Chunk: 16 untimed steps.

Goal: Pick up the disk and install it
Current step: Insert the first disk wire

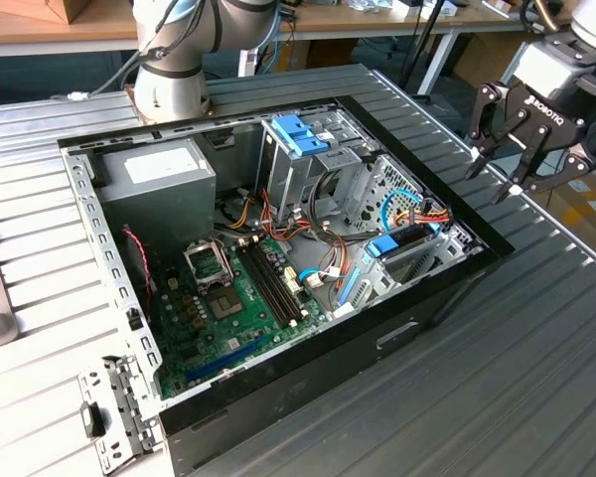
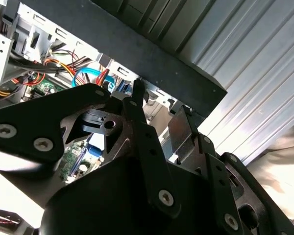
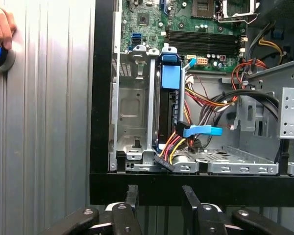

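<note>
The disk (image 3: 170, 81) stands on edge in a slot of the metal drive bay, its blue rail on top and coloured cables lying unplugged by its end. The exterior view shows the disk (image 1: 394, 244) in that bay by the open computer case's (image 1: 278, 407) right wall. My gripper (image 1: 497, 175) hangs open and empty above the table, outside the case, to the exterior view's right of the bay. In the first wrist view my gripper (image 3: 160, 193) sits just outside the black case wall in line with the disk, with nothing between its fingers. The second wrist view shows my gripper (image 2: 159, 104) from close behind.
Inside the case are a grey power-supply box (image 1: 164, 179), a green motherboard (image 1: 238, 298), a drive cage with a blue clip (image 1: 298, 134) and loose cables (image 3: 210, 100). A hand (image 3: 0, 24) rests on a round blue-lit device on the table. A metal bracket (image 1: 119, 412) lies by the case's corner.
</note>
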Each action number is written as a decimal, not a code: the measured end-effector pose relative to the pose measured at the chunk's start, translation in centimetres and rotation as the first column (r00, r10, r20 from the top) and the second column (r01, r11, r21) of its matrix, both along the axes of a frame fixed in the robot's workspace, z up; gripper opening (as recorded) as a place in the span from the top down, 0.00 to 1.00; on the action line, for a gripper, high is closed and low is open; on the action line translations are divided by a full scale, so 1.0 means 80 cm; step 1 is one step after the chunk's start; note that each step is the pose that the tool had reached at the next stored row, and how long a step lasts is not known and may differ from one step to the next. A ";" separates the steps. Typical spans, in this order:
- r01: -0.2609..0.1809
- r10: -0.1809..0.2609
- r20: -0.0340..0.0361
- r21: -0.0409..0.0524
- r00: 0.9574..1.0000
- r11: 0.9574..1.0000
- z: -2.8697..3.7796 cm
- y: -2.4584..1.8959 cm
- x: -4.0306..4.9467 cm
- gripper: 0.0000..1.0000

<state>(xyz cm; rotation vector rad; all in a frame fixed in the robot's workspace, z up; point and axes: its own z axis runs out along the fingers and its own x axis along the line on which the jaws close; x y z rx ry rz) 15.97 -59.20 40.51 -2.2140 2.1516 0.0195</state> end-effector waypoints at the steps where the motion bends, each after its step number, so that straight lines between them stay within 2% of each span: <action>1: 0.000 0.000 0.000 0.000 1.000 1.000 -0.0016 -0.0003 -0.002 0.52; 4: 0.000 0.000 0.000 0.000 1.000 1.000 -0.0052 -0.0005 -0.007 0.52; 6: 0.000 0.000 0.000 0.000 1.000 1.000 -0.0093 -0.0006 -0.015 0.52; 16: -0.001 0.001 0.000 0.000 1.000 1.000 -0.0178 -0.0009 -0.024 0.52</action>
